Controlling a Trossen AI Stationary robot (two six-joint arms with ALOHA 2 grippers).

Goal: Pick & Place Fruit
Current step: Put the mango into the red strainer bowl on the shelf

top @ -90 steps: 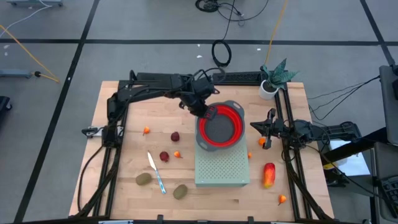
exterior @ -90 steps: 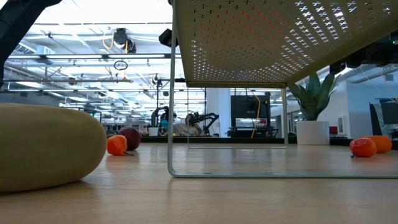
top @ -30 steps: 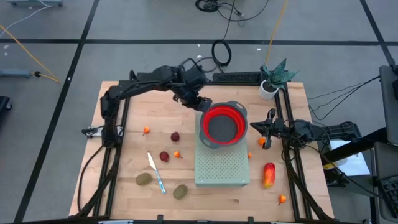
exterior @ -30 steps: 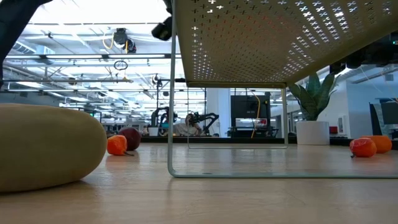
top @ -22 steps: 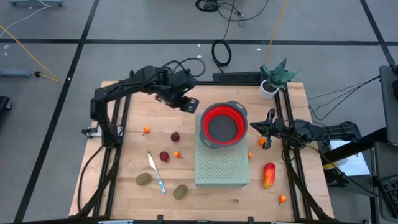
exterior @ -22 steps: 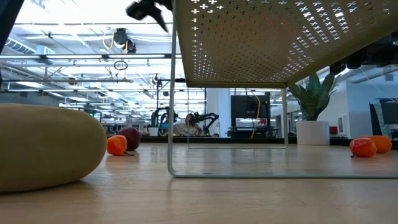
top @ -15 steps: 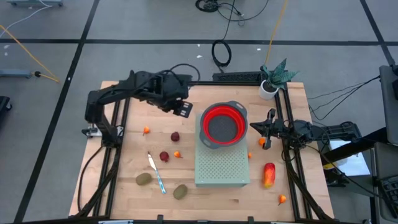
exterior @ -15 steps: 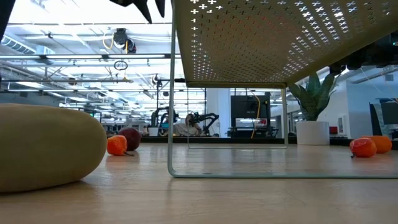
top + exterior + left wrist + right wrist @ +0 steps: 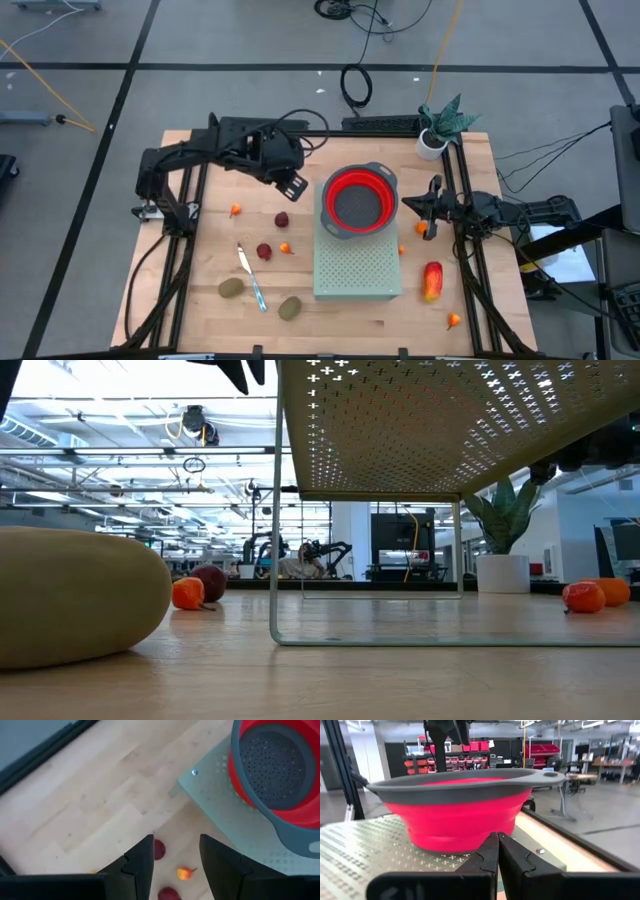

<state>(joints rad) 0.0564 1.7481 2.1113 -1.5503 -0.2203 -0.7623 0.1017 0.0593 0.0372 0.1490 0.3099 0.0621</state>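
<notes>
1. Red rubbery bowl (image 9: 358,201) with a grey rim sits on a perforated metal stand (image 9: 356,268); no fruit lies in it.
2. Left tool (image 9: 291,185), fingers apart and empty, hovers beside the bowl, above a dark red ball (image 9: 283,219).
3. Next, likely: descend and close on that smooth ball.
4. Right tool (image 9: 424,209), closed, waits on the bowl's other side.

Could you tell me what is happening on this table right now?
The left gripper hangs open and empty above the wood, beside the red bowl that stands on a perforated stand. All the fruit lies loose on the table, the nearest a dark red ball. The bowl is empty. The right gripper waits shut at the bowl's other side.
</notes>
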